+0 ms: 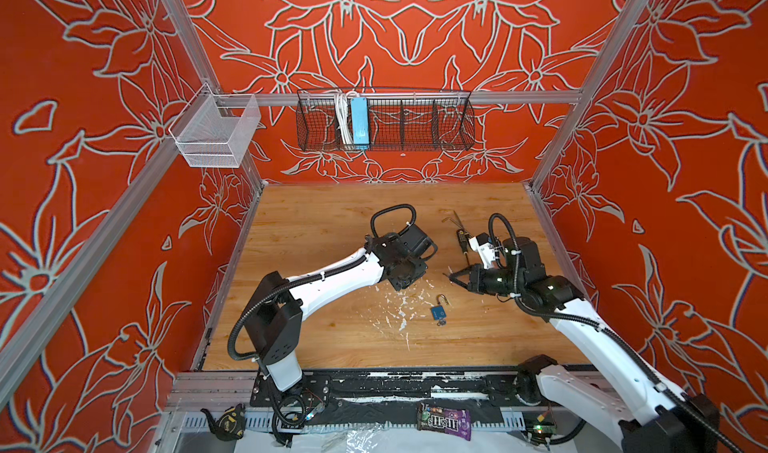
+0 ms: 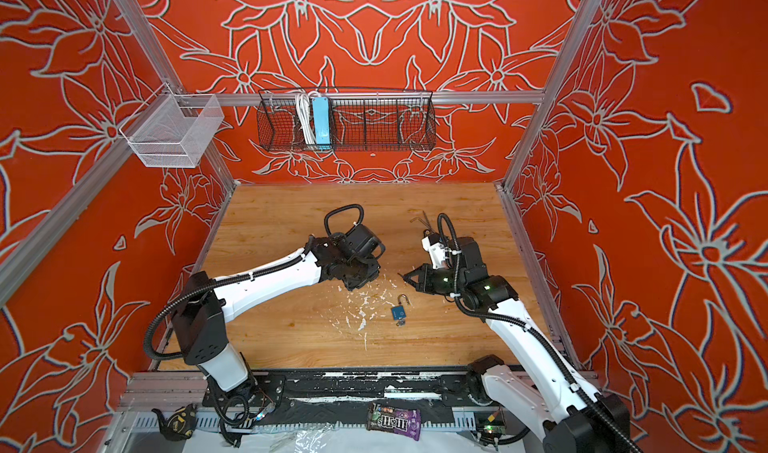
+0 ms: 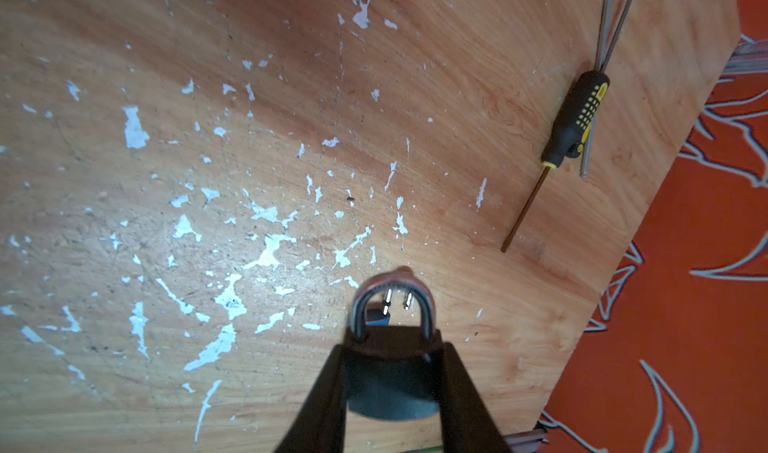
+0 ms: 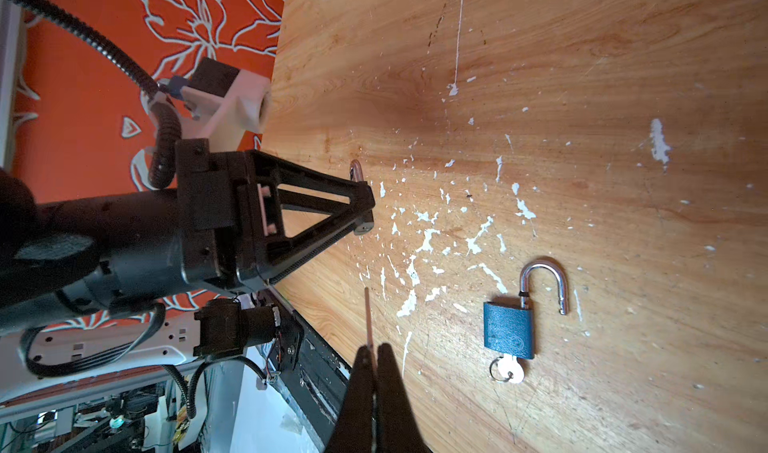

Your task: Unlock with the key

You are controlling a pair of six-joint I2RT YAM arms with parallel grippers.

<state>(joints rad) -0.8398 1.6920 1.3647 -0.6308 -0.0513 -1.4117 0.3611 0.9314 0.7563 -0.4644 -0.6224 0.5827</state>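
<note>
Blue-bodied, one padlock lies flat on the wooden table, shackle swung open, key in its keyway. The left gripper is clamped on a second padlock whose shackle looks seated. The right gripper is pressed together nearby; it holds the thin rod at its tips. Pulling that key could drag the loose lock, and pushing it in could twist the held one.

The left gripper is clamping a dark padlock by its body, its shackle pointing away; a screwdriver is lying on the paint-flecked desk, touching a hex key.
</note>
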